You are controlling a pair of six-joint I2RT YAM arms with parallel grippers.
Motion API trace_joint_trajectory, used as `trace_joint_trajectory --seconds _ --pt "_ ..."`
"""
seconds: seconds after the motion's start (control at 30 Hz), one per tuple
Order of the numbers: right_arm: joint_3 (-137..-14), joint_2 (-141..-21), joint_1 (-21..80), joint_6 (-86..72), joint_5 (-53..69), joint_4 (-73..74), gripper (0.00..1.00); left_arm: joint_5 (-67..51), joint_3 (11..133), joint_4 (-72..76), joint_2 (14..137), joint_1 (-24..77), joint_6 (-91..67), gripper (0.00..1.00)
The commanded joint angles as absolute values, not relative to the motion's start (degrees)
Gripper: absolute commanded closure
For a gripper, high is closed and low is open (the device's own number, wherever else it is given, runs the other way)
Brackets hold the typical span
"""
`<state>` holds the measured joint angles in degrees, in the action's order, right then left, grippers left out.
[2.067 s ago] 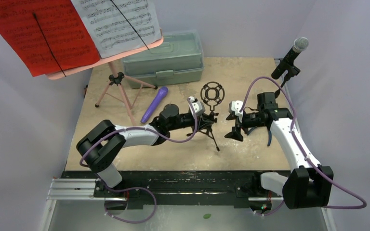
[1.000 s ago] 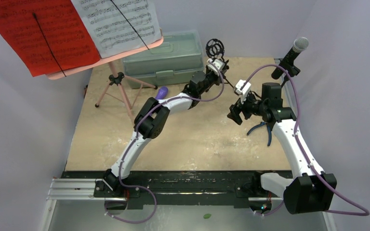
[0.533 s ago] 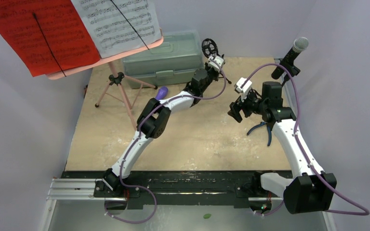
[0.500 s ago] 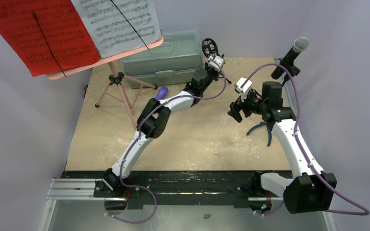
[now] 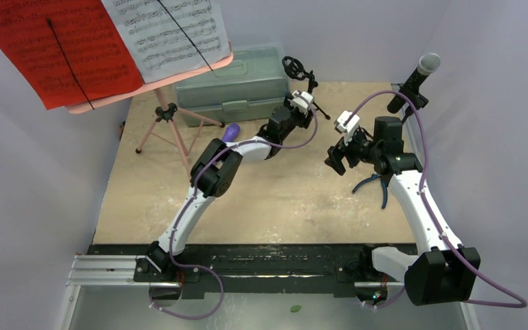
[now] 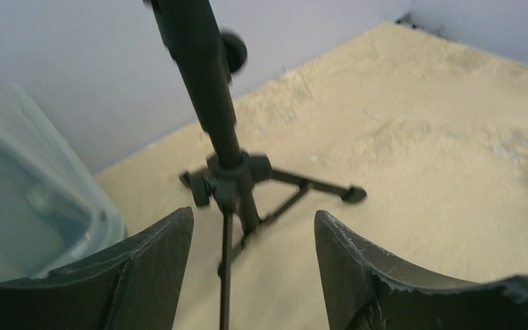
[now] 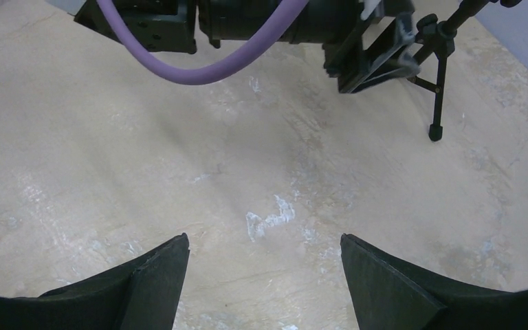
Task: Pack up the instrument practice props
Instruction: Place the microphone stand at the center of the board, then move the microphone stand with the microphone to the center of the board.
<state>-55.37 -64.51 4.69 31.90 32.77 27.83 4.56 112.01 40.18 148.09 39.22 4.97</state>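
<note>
A black mic mount (image 5: 291,67) with a ring head stands on its small tripod legs (image 6: 232,180) beside the grey-green case, its stem leaning. My left gripper (image 5: 305,100) (image 6: 251,237) is open just in front of it, and neither finger touches it. My right gripper (image 5: 335,159) (image 7: 265,258) hangs open over bare table. The black silver-headed microphone (image 5: 419,75) stands on a stand at the back right. The purple microphone (image 5: 230,130) lies half hidden behind my left arm. The pink tripod (image 5: 167,115) holds red sheet music (image 5: 48,48) and white sheet music (image 5: 168,31).
The grey-green plastic case (image 5: 237,82) (image 6: 20,206) sits shut at the back, left of the mount. Blue-handled pliers (image 5: 377,185) lie by my right arm. Walls enclose the table on the left, back and right.
My left gripper has opened and let go of the mic mount, then drawn back a little. The mount now stands by the case. The right arm has moved a little.
</note>
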Motion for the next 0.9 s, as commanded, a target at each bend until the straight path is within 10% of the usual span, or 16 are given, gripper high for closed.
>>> trace_joint_trajectory --seconds 0.0,0.87 --pt "-55.90 -64.17 4.19 32.74 35.63 27.98 0.15 1.59 102.11 46.56 136.92 39.20 1.34 0.34" --pt "-56.00 -59.13 -6.82 40.29 50.00 36.80 0.14 -12.72 41.01 32.35 80.68 38.38 -17.05 0.18"
